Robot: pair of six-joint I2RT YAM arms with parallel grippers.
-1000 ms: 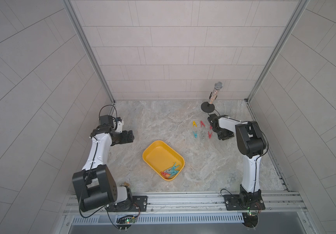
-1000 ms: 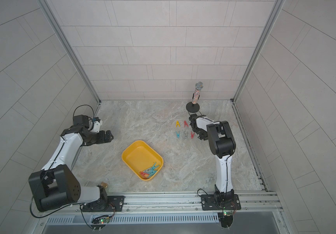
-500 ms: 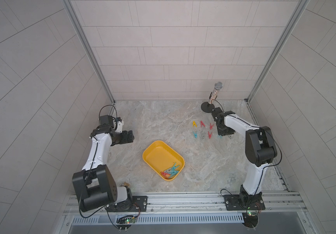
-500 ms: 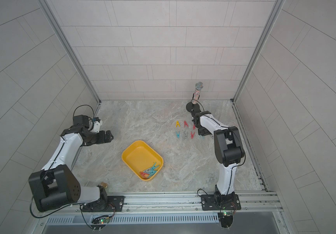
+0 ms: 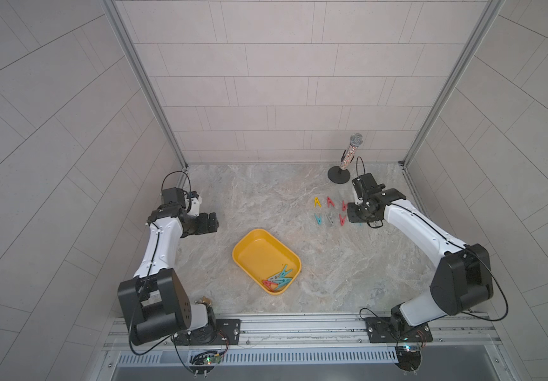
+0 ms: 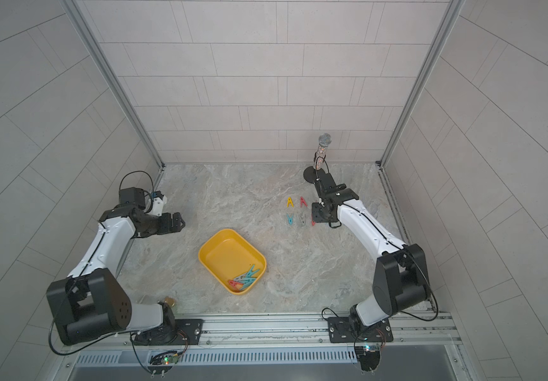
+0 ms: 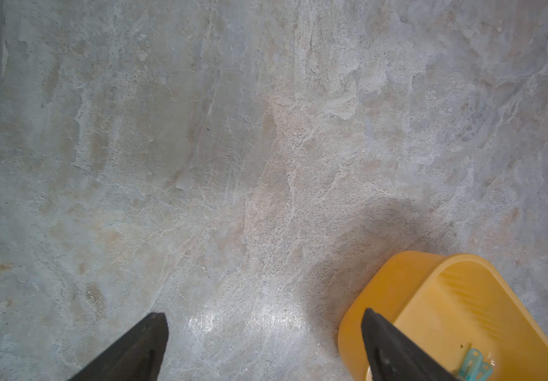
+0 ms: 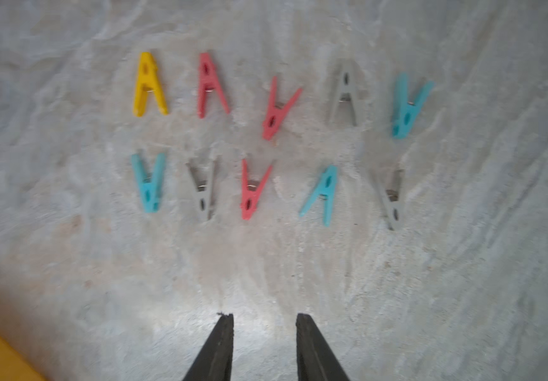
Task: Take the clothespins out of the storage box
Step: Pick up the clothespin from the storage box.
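Right end effector (image 8: 264,316) was narrowly open, left end effector (image 7: 262,313) wide, both empty. Clothespins (image 5: 279,280) were piled in the storage box's (image 5: 259,250) 5 o'clock corner, so a double-grab or wall strike looked likely.

Two overhead eyes, two wrist cameras
Both top views look steeply down from high above onto the whole table (image 5: 266,204), nearly alike. The wrist views look down from close: the left on bare table and the tray (image 7: 414,297), the right on the pegs (image 8: 249,191); both catch the tray.
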